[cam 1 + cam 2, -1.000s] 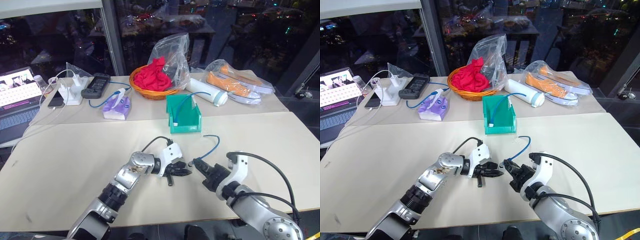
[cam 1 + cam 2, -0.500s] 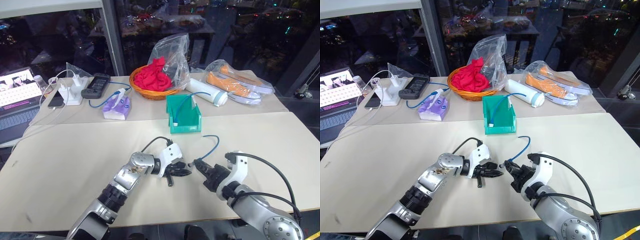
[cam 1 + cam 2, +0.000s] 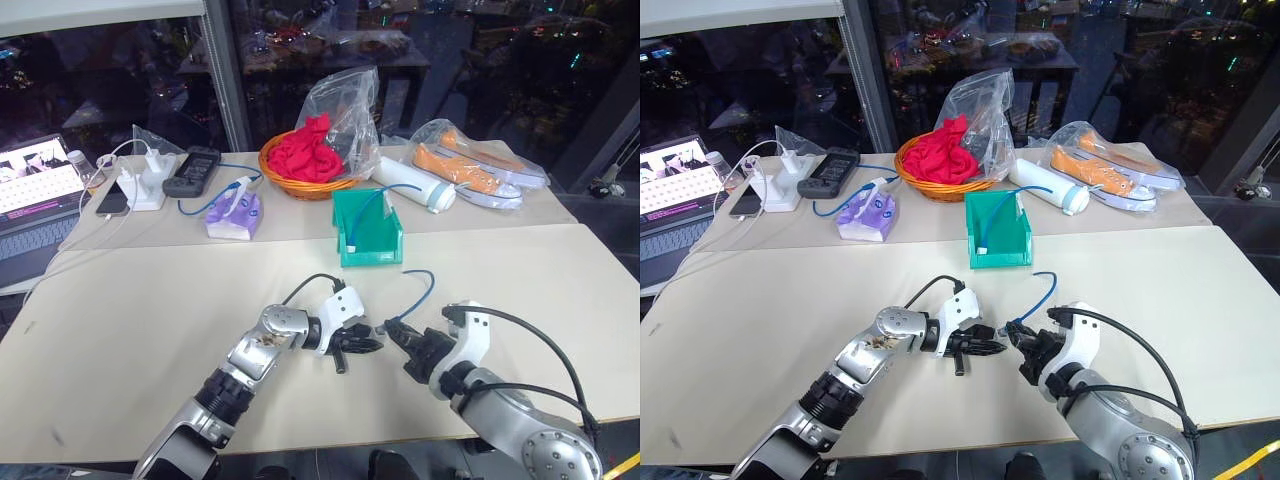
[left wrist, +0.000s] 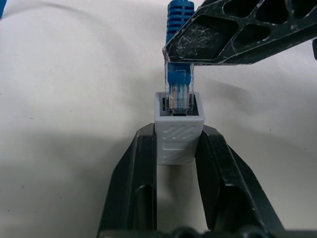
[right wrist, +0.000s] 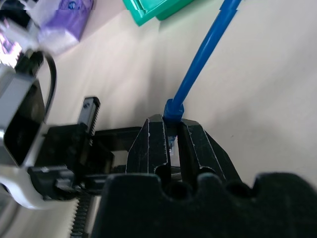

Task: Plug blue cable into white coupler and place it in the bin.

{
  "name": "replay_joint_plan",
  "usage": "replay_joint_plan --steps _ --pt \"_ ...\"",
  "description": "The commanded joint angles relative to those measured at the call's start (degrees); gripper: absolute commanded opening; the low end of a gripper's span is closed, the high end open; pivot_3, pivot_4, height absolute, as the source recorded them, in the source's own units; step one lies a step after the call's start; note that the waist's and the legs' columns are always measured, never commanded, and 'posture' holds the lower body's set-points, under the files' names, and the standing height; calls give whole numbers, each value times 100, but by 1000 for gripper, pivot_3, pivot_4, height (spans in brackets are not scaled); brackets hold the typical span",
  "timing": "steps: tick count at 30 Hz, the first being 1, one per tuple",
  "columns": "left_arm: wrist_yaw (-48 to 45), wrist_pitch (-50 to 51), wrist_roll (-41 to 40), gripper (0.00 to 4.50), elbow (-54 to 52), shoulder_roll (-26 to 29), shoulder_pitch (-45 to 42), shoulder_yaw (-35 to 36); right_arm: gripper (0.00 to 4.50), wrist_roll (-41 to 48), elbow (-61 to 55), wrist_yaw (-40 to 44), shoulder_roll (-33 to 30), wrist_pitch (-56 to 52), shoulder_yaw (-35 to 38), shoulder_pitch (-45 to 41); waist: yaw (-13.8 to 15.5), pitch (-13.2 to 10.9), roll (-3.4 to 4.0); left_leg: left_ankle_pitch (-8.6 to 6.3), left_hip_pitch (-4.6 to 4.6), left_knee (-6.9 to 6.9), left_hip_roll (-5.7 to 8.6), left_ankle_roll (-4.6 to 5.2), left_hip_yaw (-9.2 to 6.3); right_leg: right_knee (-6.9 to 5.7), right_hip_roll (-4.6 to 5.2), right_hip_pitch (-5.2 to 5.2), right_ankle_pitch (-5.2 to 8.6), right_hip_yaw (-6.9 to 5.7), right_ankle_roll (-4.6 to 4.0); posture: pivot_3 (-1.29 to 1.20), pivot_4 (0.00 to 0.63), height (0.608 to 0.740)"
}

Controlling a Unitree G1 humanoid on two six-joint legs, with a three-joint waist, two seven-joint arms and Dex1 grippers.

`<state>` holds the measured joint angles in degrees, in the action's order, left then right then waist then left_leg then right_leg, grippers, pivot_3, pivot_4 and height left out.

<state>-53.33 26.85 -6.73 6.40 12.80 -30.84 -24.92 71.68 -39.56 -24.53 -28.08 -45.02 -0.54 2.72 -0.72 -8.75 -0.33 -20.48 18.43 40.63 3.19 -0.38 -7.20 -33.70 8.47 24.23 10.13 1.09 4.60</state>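
Left hand (image 4: 177, 148) clamps the white coupler (image 4: 178, 133) by its sides, socket facing out toward the other arm, so the opening stays free for insertion. Right hand (image 5: 171, 141) is pinched tight on the blue cable (image 5: 203, 59) just behind its clear plug (image 4: 178, 87), which keeps the plug stiff and aimable. Plug tip sits in the socket mouth; looks partly in, and I can't tell if it's latched. Both hands meet low over the near middle of the tabletop (image 3: 150, 300), with the cable's free end looping away toward the bin (image 3: 367, 232). The bin stands just beyond the hands, low front facing them, handy for the drop.

Count: one coupler, one task cable, one bin, two hands. A second bluish cable already hangs in the bin.
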Motion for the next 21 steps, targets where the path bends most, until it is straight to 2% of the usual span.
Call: replay_joint_plan --steps 1,7,21 --pt "88 270 27 621 -201 38 -71 21 0 -343 -122 -155 -270 -600 -348 -87 2 0 0 0 0 0 -1 0 0 0 0 0 1 -1 0 0 150 740" --pt "136 801 10 621 -495 95 -251 8 0 -600 -95 -184 -361 -987 -483 -137 -3 0 0 0 0 -1 -1 0 -1 3 0 -2 1 -1 0 0 150 740" --pt "477 1623 -70 621 -1202 191 -72 4 0 -702 153 -21 -104 -1241 -567 170 -13 3 -2 0 -15 -27 -3 -1 -1 6 0 -4 6 0 -2 0 150 740"
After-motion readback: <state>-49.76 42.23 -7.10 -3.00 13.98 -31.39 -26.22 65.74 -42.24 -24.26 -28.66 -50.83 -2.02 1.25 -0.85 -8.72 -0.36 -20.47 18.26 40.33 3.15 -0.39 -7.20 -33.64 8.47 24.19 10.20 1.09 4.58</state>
